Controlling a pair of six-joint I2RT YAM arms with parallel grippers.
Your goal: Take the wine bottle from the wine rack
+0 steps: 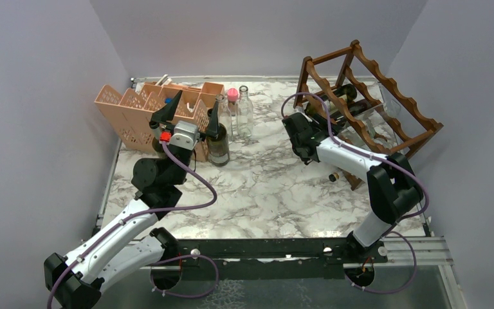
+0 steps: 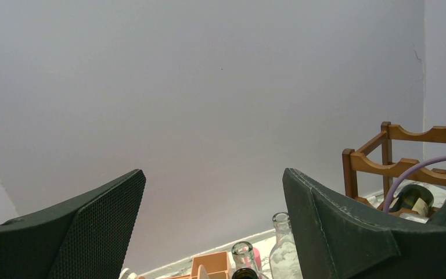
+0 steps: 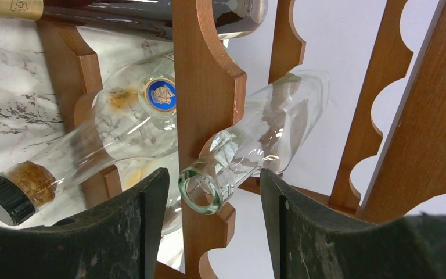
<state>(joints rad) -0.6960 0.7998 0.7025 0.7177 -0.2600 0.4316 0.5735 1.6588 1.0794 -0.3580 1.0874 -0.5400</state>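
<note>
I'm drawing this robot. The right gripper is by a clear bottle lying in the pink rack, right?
Not pink. The right gripper is by a clear bottle lying in the brown wooden wine rack; the right wrist view shows it.

Most of the dark bottle (image 3: 128,14) beyond the top edge, clear bottle's (image 3: 255,139) neck in a wine rack (image 3: 206,87) slat's notch.

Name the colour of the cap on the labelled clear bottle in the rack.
Black; the cap shows best in the right wrist view.
</note>
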